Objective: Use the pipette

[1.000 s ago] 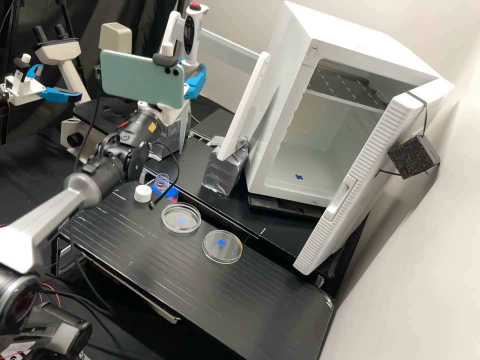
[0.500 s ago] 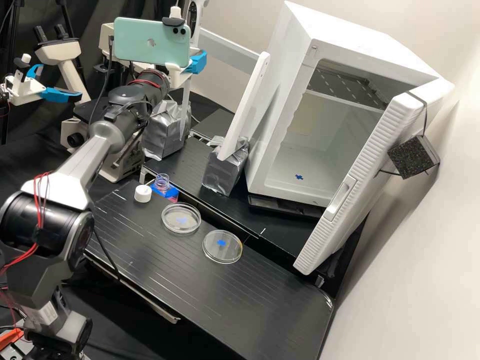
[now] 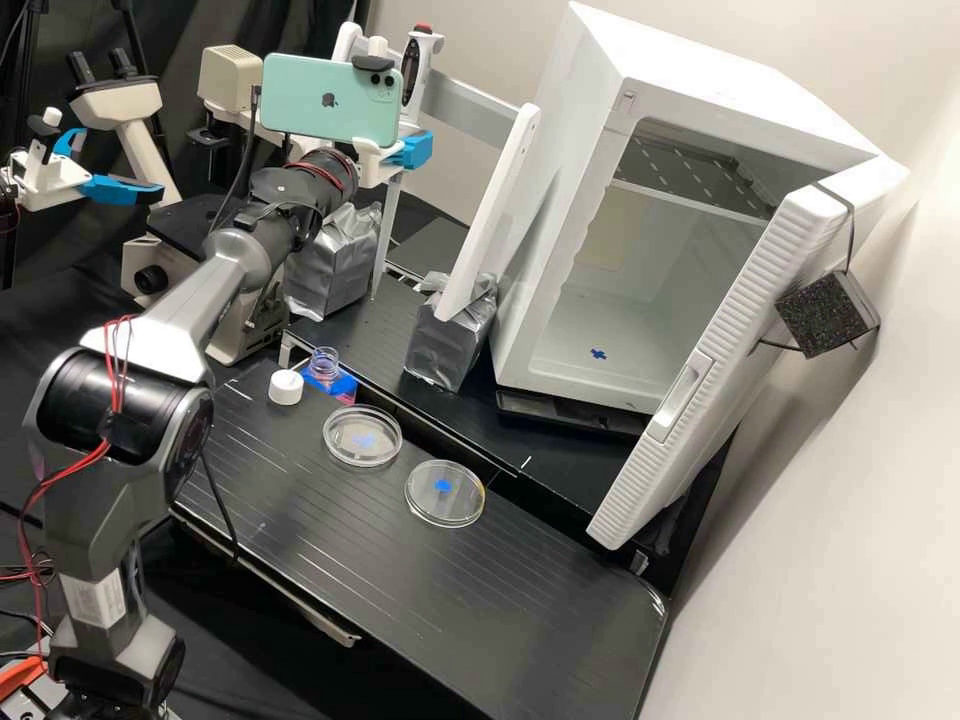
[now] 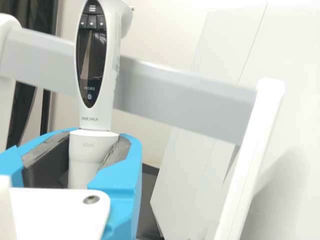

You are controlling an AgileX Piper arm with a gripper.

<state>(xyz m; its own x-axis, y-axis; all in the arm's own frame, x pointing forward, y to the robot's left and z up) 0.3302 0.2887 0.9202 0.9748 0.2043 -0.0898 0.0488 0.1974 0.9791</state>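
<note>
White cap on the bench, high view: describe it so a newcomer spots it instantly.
From the big white open-doored cabinet, go down-left to the lined black bench. Past the two clear dishes, at the view's left, sits the cap, beside an open bottle. It's small, round and opaque white; bottle and dishes are see-through.

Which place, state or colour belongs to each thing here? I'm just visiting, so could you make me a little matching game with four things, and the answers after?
Things:
1. Pipette
2. White screw cap
3. Phone
4. Door of the white cabinet

Places, states and colours:
A. swung open
B. beside the open bottle
C. between the blue fingers of the gripper
D. mint green

Right pairs: 1-C, 2-B, 3-D, 4-A.
</note>
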